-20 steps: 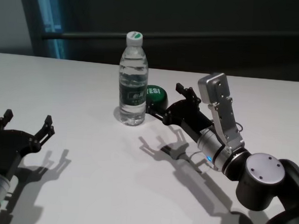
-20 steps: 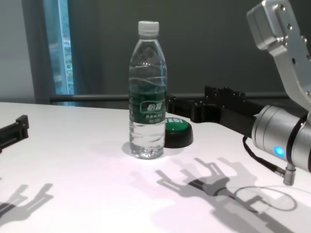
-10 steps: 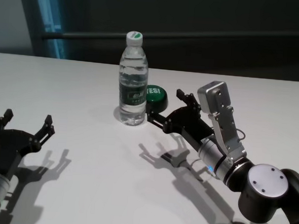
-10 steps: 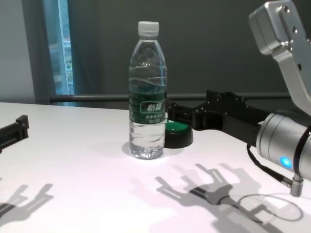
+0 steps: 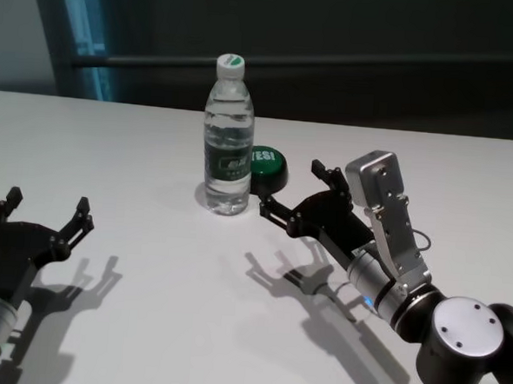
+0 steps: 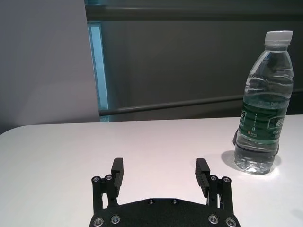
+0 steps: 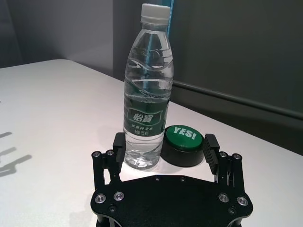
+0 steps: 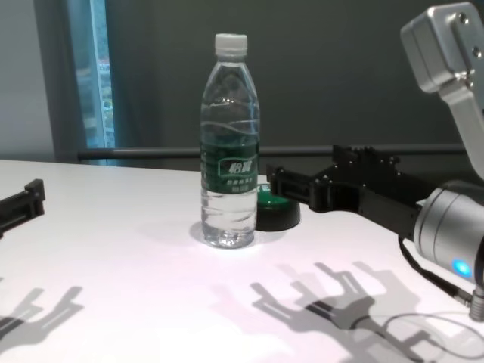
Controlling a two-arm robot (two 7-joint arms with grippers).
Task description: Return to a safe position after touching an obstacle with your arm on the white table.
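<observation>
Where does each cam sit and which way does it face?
Head: high, looking down at the white table; both arms show, left gripper and right gripper.
Chest: low, facing the tall clear plastic water bottle; right forearm shows.
Left wrist: behind its own open fingers, bottle farther off.
Right wrist: behind its open fingers, facing the bottle and the round green "YES!" button.
All four share the bottle.

Left gripper [image 6: 161,172] sat low over white table [image 6: 142,142], black fingers [image 6: 117,171] spread wide, nothing between them. Obstacle [image 6: 263,104], clear water bottle with white cap and dark green label, stood upright on table, well apart from gripper. Behind table: grey rail [image 6: 189,104], dark wall, bright blue vertical strip [image 6: 98,71].
</observation>
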